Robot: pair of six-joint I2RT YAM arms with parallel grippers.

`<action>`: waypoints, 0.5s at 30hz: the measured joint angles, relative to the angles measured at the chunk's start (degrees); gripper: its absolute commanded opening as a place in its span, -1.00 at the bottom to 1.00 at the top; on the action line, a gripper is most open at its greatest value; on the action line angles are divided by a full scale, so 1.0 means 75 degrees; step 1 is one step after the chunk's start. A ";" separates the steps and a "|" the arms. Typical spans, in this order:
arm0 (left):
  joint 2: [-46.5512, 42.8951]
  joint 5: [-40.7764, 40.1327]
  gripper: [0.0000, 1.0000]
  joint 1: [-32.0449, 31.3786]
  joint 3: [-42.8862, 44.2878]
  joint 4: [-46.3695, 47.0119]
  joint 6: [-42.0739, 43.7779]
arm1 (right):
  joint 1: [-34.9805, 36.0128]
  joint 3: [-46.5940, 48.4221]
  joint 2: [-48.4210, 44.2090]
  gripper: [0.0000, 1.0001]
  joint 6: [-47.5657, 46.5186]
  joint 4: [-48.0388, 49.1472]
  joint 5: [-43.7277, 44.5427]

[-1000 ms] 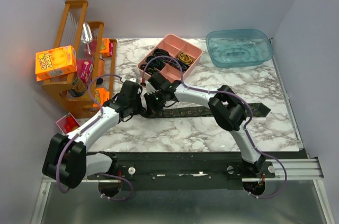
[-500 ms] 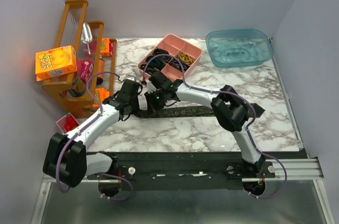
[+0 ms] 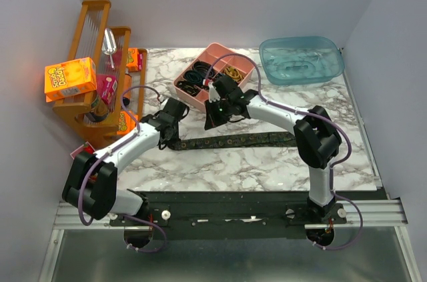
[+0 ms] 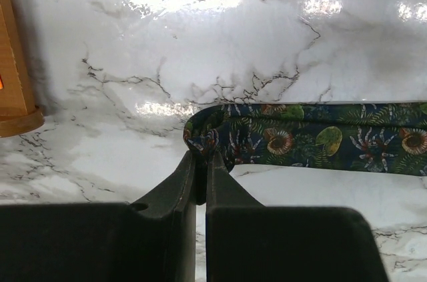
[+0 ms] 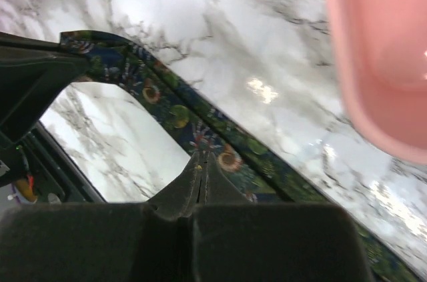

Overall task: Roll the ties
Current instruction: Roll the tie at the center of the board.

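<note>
Barely begun: the tie (image 3: 233,141) lies flat across the table's middle, only its left end curled in the left gripper's (image 4: 202,162) pinch, the right gripper (image 5: 200,162) closed and empty beside it.

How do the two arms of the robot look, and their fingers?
Both the left arm and the right arm have white links with bulky black joints. Thin purple cables loop along them. The fingers are black and tapering.

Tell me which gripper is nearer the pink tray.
Right. The right gripper hangs just off the pink tray's near corner; the left gripper is farther away, at the tie's end.
</note>
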 measured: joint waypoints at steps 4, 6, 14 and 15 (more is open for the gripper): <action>0.0207 -0.0256 -1.00 -0.0187 0.0178 -0.0189 0.0026 | -0.0169 -0.0277 -0.0163 -0.99 -0.0052 -0.0003 0.0082; 0.0303 -0.0388 -1.00 -0.0283 0.0268 -0.0315 0.0038 | -0.0187 -0.0376 -0.0184 -0.99 -0.0058 -0.0006 0.0093; 0.0889 -0.0874 -1.00 -0.0731 0.0717 -0.0723 0.0038 | -0.0224 -0.0641 -0.0198 -0.99 -0.0061 -0.0006 0.0143; 0.0994 -0.0935 -1.00 -0.0796 0.0769 -0.0746 0.0041 | -0.0224 -0.0656 -0.0198 -0.99 -0.0061 -0.0009 0.0146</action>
